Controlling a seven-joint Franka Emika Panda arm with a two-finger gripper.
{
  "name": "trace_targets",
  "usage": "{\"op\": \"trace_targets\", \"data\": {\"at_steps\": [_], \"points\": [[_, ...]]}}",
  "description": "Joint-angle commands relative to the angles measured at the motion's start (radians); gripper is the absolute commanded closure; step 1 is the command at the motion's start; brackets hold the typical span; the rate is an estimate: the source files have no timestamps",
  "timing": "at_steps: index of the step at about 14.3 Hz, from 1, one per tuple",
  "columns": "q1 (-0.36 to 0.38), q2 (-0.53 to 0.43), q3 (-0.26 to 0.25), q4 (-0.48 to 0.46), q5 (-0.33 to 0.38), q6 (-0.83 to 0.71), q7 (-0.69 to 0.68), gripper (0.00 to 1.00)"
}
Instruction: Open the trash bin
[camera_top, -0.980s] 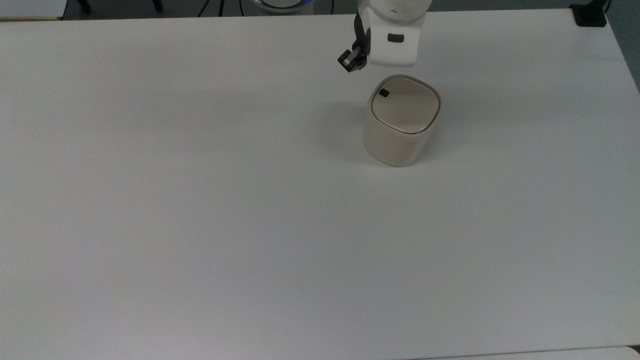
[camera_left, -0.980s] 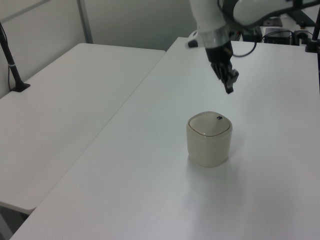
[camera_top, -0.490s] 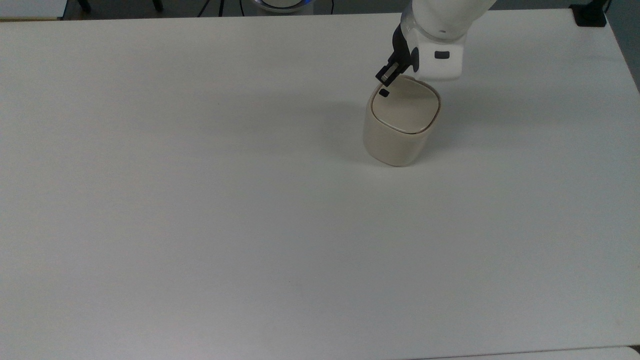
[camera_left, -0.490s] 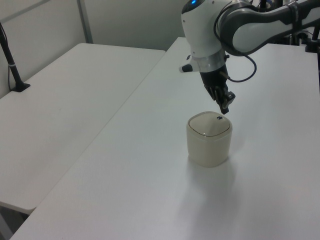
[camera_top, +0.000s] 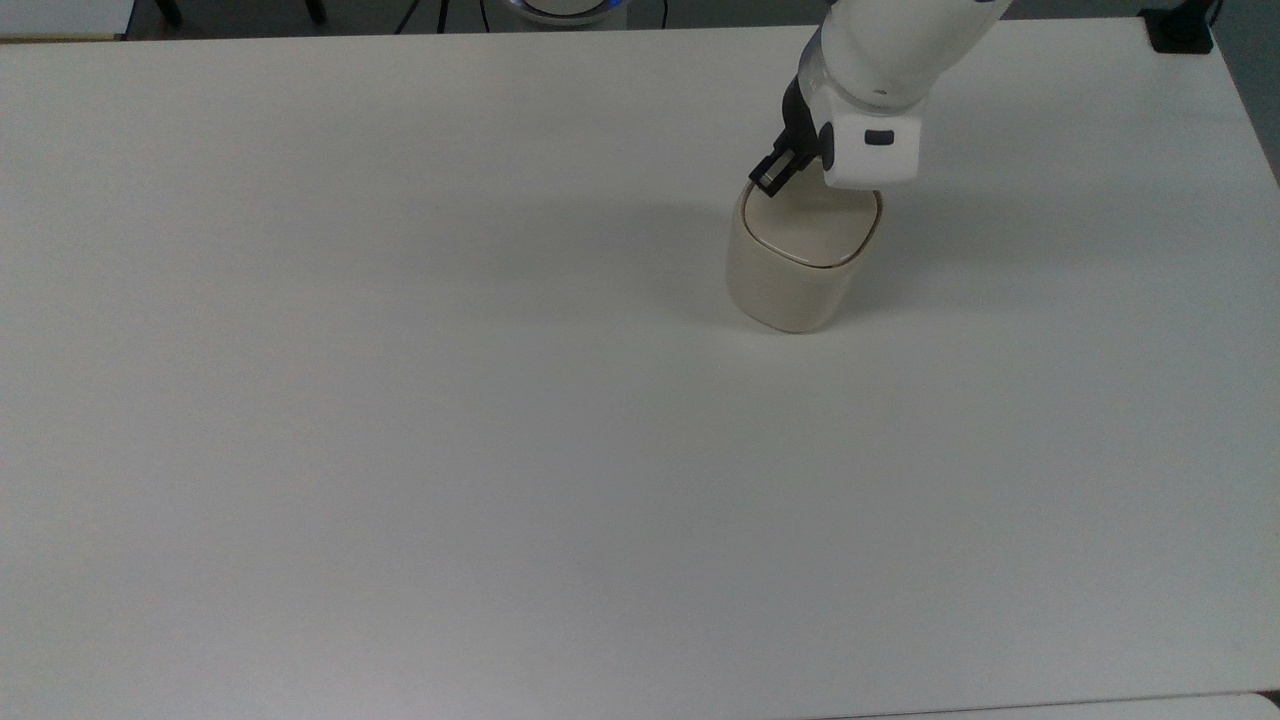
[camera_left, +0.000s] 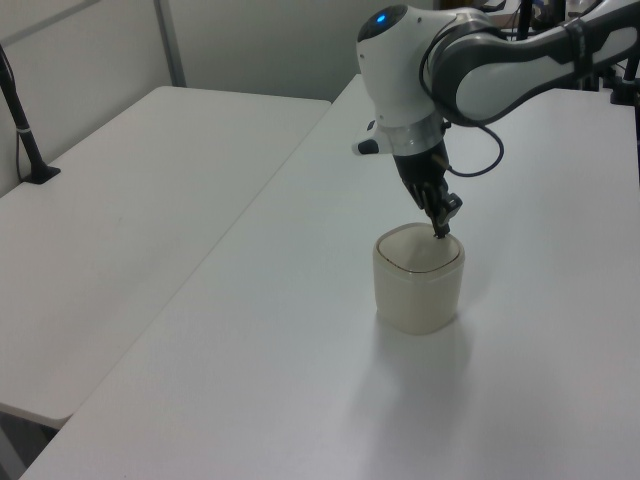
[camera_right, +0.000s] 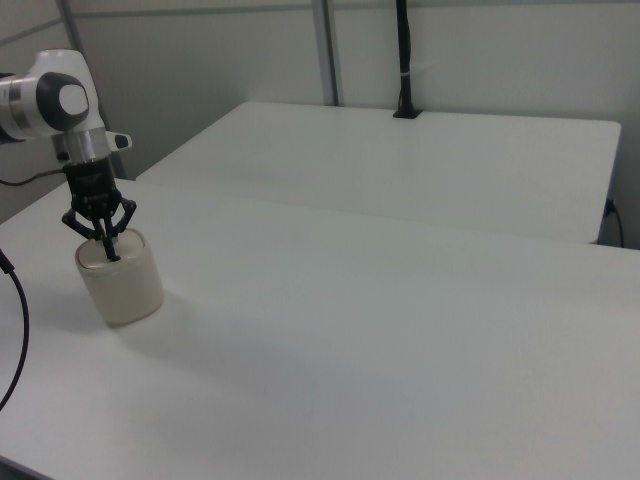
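Note:
The trash bin (camera_top: 795, 262) is a small cream bin with a rounded-square body, standing on the white table (camera_top: 400, 400) toward the top view's upper right. Its flat lid (camera_top: 815, 225) lies closed. My gripper (camera_top: 768, 180) points down with its fingers shut together, the tips resting on the lid's corner at the top view's upper left and hiding the black button. In the left view the gripper (camera_left: 440, 228) meets the far right corner of the bin (camera_left: 418, 285). In the right view the gripper (camera_right: 108, 246) touches the top of the bin (camera_right: 122, 280).
A second white table (camera_left: 150, 170) adjoins this one, with a black post (camera_left: 20, 110) clamped to it. A black clamp (camera_top: 1180, 30) sits at the table's corner in the top view's upper right. A black cable (camera_right: 15, 330) hangs by the arm.
The gripper came down from above and beside the bin onto the lid's button corner, which it now covers. The bin has stayed in place with its lid flat.

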Motion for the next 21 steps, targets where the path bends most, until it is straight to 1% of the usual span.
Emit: {"op": "trace_targets", "data": {"at_steps": [1,3,5,7,9,12,13,14,15,16,17,18,19,21], "points": [[0.025,0.055,-0.008,0.001,-0.026,0.035,0.01,1.0],[0.029,0.063,-0.007,0.001,-0.034,0.049,0.01,1.0],[0.031,0.047,-0.008,0.003,-0.031,0.04,0.01,1.0],[0.023,0.002,-0.008,0.001,-0.031,0.026,0.009,1.0],[0.014,-0.058,-0.019,0.001,-0.03,-0.028,0.0,1.0],[-0.055,-0.144,-0.022,0.003,-0.02,-0.086,0.013,1.0],[-0.107,-0.181,-0.022,0.003,-0.017,-0.112,0.015,1.0],[-0.144,-0.201,-0.022,0.003,-0.016,-0.126,0.016,1.0],[-0.203,-0.219,-0.022,0.004,-0.014,-0.143,0.054,0.95],[-0.243,-0.229,-0.024,0.004,-0.014,-0.144,0.1,0.85],[-0.282,-0.238,-0.024,0.003,-0.014,-0.146,0.137,0.64],[-0.337,-0.24,-0.022,0.001,-0.017,-0.146,0.18,0.09],[-0.363,-0.241,-0.022,0.003,-0.022,-0.14,0.194,0.0],[-0.427,-0.246,-0.022,0.004,-0.011,-0.138,0.184,0.0]]}}
